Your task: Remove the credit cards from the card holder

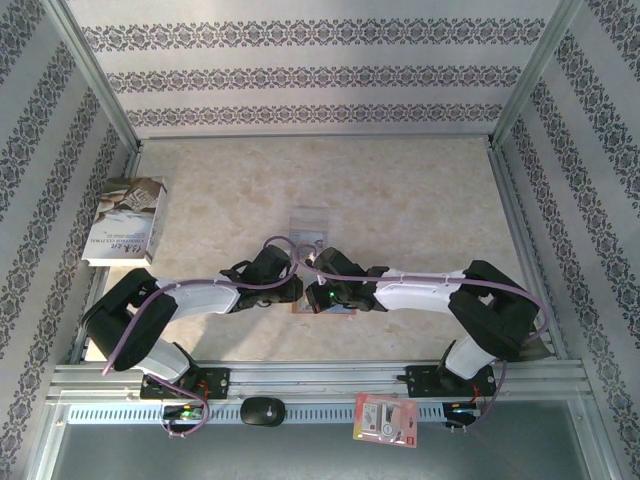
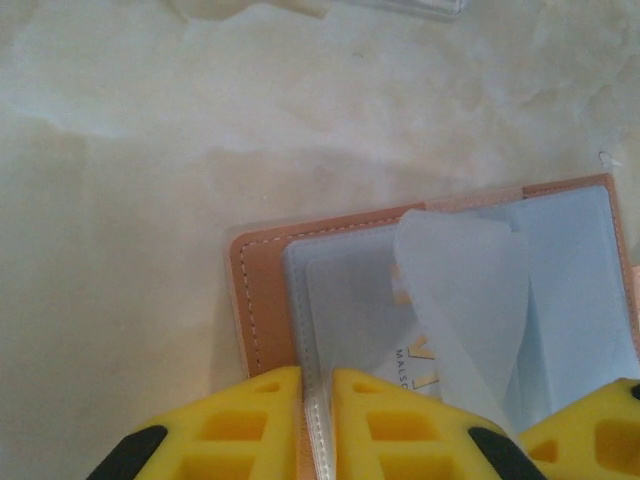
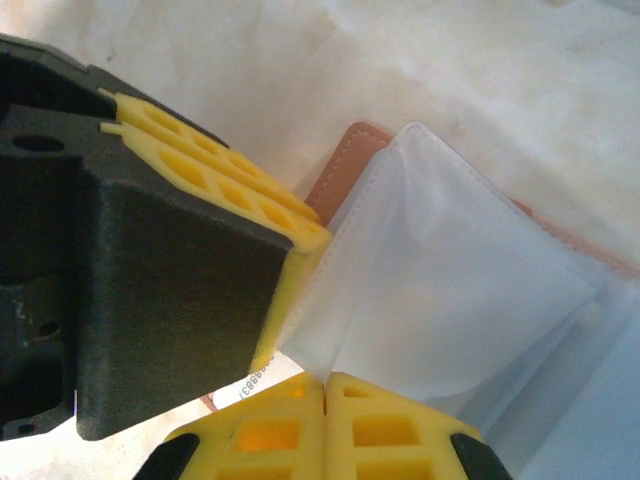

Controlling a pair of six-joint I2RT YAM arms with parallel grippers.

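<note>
Both clenched: left jaws on card holder (image 2: 262, 300) edge; right jaws pinching lifted pocket leaf (image 3: 440, 270).

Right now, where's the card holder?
Top view: the card holder lies open at the near centre of the table, one edge in the left gripper, a page in the right gripper.

Two white-and-black robot arms: left arm (image 1: 200, 295), right arm (image 1: 425, 290). Two yellow-fingered end effectors, one per arm: left end effector (image 2: 315, 385), right end effector (image 3: 325, 385). One orange-brown leather card holder (image 2: 258, 300). One pale grey-white plastic card (image 2: 400, 345) can be counted through a pocket; any others cannot be told. One clear plastic sleeve (image 1: 308, 222). One printed book (image 1: 125, 222). One red-and-white packet (image 1: 385, 418). One pale marbled table (image 1: 420, 200).
</note>
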